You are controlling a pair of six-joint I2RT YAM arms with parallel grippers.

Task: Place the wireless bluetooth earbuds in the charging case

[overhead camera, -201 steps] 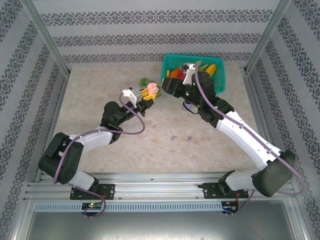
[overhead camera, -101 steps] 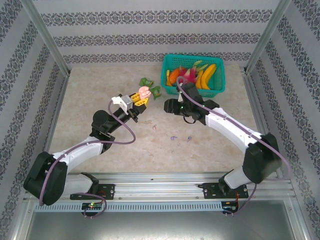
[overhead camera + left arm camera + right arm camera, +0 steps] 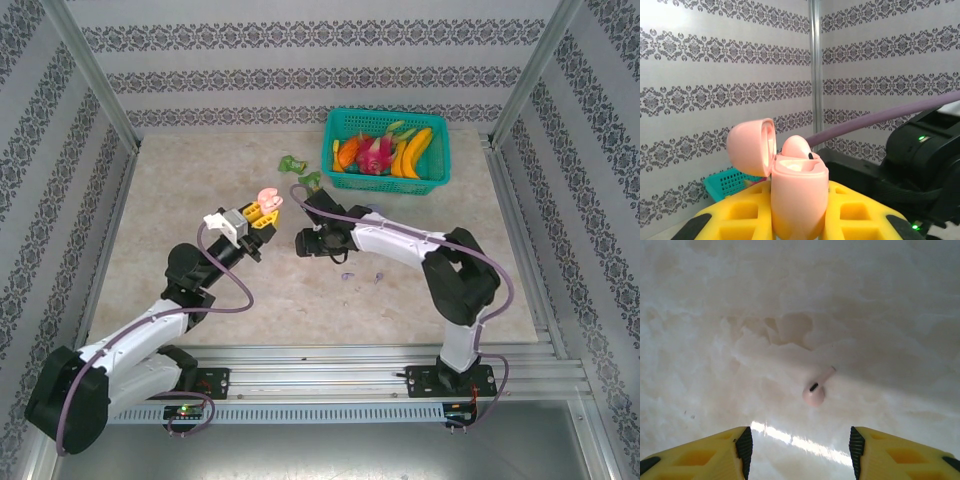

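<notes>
We judge the pink earbud (image 3: 815,392), beneath the parted jaws of our right gripper (image 3: 801,440), light, hard, slippery, best pinched across its bulb; our left gripper (image 3: 799,215) clamps the open pink charging case (image 3: 797,192).

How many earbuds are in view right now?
4. One pink earbud sits in the open case, another lies on the table below the right gripper, two purple earbuds lie nearby.
</notes>
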